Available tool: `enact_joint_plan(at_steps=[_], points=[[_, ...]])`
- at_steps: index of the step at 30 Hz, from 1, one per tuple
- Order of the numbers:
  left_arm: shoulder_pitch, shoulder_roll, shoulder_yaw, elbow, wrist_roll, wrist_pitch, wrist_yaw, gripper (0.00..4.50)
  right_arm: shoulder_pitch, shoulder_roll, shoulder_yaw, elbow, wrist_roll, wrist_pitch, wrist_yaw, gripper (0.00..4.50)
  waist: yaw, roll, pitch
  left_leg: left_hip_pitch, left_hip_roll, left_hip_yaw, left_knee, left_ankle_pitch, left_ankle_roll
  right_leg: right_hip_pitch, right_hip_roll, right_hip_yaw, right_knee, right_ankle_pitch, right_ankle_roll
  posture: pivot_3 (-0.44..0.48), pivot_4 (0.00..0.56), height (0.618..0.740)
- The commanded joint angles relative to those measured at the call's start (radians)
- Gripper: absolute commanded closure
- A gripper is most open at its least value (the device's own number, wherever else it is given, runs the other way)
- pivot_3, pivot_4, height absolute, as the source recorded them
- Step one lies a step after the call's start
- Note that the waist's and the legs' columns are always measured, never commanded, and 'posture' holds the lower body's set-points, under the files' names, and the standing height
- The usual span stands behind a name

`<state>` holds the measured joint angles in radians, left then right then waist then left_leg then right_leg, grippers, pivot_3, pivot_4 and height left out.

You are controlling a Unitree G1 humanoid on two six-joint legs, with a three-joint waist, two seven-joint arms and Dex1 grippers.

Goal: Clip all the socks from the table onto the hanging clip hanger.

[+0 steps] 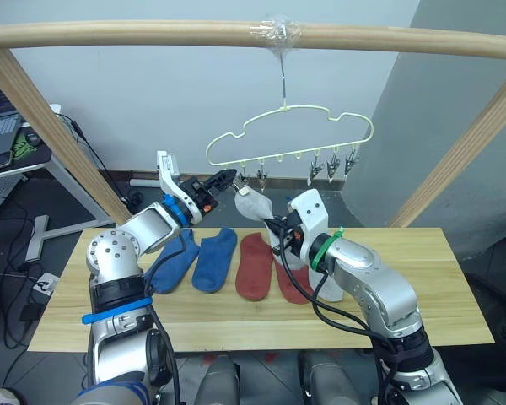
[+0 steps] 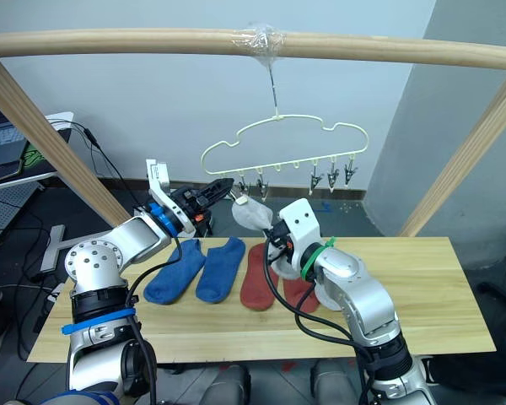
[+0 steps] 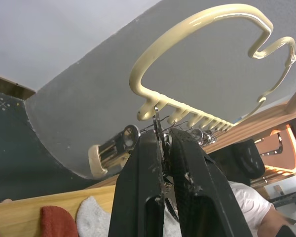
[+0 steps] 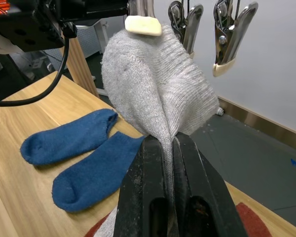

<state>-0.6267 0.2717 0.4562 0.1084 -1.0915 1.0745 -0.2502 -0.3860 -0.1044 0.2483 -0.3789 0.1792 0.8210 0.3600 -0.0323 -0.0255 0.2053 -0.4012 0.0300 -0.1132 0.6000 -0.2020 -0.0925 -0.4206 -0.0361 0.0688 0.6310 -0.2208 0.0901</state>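
The thin pale-yellow wire clip hanger point(image 1: 288, 135) is hanging by its hook from the round pale wooden pole point(image 1: 152, 34), its small metal clips dangling along the bottom bar; the left gripper point(image 1: 228, 178) is reaching up to the bar's 9 o'clock end, its two black fingers point(image 3: 187, 163) pressed close on either side of the leftmost metal clip point(image 3: 158, 126); a light grey ankle sock point(image 4: 155, 84) is lifted to that clip, its upper edge touching the clip's cream-tipped jaws, and the right gripper point(image 4: 168, 143) is pinching its lower fabric between fingers squeezed together; on the long light-yellow wooden plank table point(image 1: 422, 287) two blue ankle socks point(image 1: 194, 257) are lying side by side toward 9 o'clock, two brick-red ankle socks point(image 1: 255, 266) just beside them toward 3 o'clock, and a second light grey sock point(image 1: 331, 291) is lying partly under the right arm.
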Motion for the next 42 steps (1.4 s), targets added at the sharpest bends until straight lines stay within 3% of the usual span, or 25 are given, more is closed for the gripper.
enact_joint_plan(at_steps=[1, 5, 20, 26, 33, 37, 42], points=[[-0.011, 0.004, -0.008, -0.051, -0.018, -0.030, -0.034, 4.50, -0.025, 0.010, -0.010, -0.027, 0.013, -0.013, -0.009, 4.46, 0.000, 0.000, 0.000, 0.000, 0.000, 0.000, 0.000, 0.000, 0.000, 0.000, 0.000, 0.000, 0.000, 0.000, 0.000, 0.024, 0.188, 0.740], [-0.007, 0.003, -0.013, -0.062, -0.021, -0.050, -0.050, 4.50, -0.027, 0.013, -0.005, -0.019, 0.012, -0.016, -0.015, 4.46, 0.000, 0.000, 0.000, 0.000, 0.000, 0.000, 0.000, 0.000, 0.000, 0.000, 0.000, 0.000, 0.000, 0.000, 0.000, 0.024, 0.188, 0.740], [0.053, 0.046, 0.017, -0.103, -0.061, -0.035, -0.018, 0.12, -0.034, 0.032, 0.014, 0.030, 0.008, -0.038, -0.013, 4.50, -0.001, 0.000, 0.000, 0.000, 0.000, 0.000, 0.000, 0.000, 0.000, 0.000, 0.000, 0.000, 0.000, 0.000, -0.001, 0.029, 0.192, 0.740], [0.169, 0.109, 0.033, -0.182, -0.067, -0.032, 0.010, 0.05, -0.063, 0.089, -0.007, 0.146, 0.048, -0.051, 0.003, 4.50, -0.007, 0.000, 0.001, 0.001, 0.000, 0.000, -0.001, 0.000, 0.000, -0.001, 0.000, 0.000, 0.000, -0.001, -0.001, 0.049, 0.193, 0.740], [0.180, 0.172, 0.038, -0.211, -0.085, -0.036, 0.002, 0.05, -0.140, 0.178, -0.088, 0.296, 0.138, -0.015, 0.013, 4.50, 0.005, -0.002, 0.001, 0.000, 0.000, 0.000, -0.001, 0.000, 0.000, 0.000, 0.000, 0.000, 0.000, -0.003, -0.005, 0.085, 0.193, 0.740], [0.203, 0.205, 0.016, -0.254, -0.076, -0.041, -0.014, 0.00, -0.190, 0.257, -0.183, 0.382, 0.219, 0.080, -0.024, 3.36, 0.004, -0.002, 0.001, 0.001, 0.000, 0.000, -0.002, 0.000, 0.000, -0.001, 0.000, 0.000, 0.001, -0.003, -0.006, 0.095, 0.193, 0.740], [0.220, 0.224, 0.005, -0.304, -0.074, -0.040, -0.001, 0.00, -0.192, 0.243, -0.197, 0.370, 0.231, 0.119, -0.036, 1.53, 0.007, -0.001, 0.001, 0.000, 0.000, 0.000, -0.003, 0.000, 0.000, -0.001, 0.000, -0.001, 0.000, -0.003, -0.006, 0.098, 0.192, 0.740]])
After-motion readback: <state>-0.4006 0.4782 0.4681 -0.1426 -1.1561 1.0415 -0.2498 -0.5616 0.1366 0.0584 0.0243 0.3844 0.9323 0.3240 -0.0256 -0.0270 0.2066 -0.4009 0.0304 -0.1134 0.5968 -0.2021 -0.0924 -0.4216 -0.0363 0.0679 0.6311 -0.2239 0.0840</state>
